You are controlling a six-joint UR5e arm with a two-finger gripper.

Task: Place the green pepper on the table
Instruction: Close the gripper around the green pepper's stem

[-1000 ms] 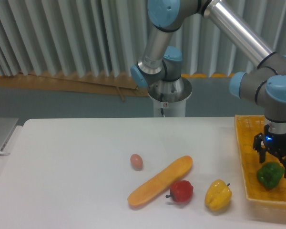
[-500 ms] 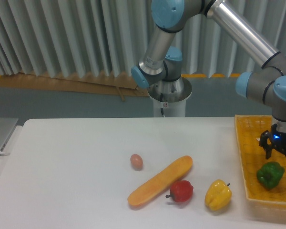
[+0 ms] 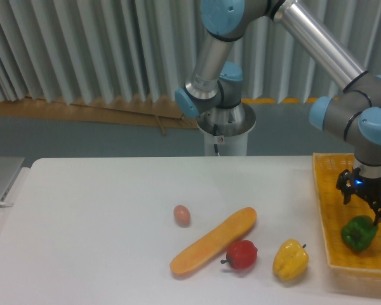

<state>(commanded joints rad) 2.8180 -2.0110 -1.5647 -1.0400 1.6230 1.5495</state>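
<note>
The gripper (image 3: 366, 206) hangs spread just above the green pepper (image 3: 359, 232) in the yellow basket (image 3: 325, 216)

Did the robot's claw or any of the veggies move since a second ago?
The gripper wandered a little above the green pepper in the yellow basket: first toward the right edge, then back left. Its fingers are spread, and it has not grabbed anything. The green pepper stayed in the basket. The yellow pepper, red pepper, long orange vegetable and egg stayed put on the table.
</note>
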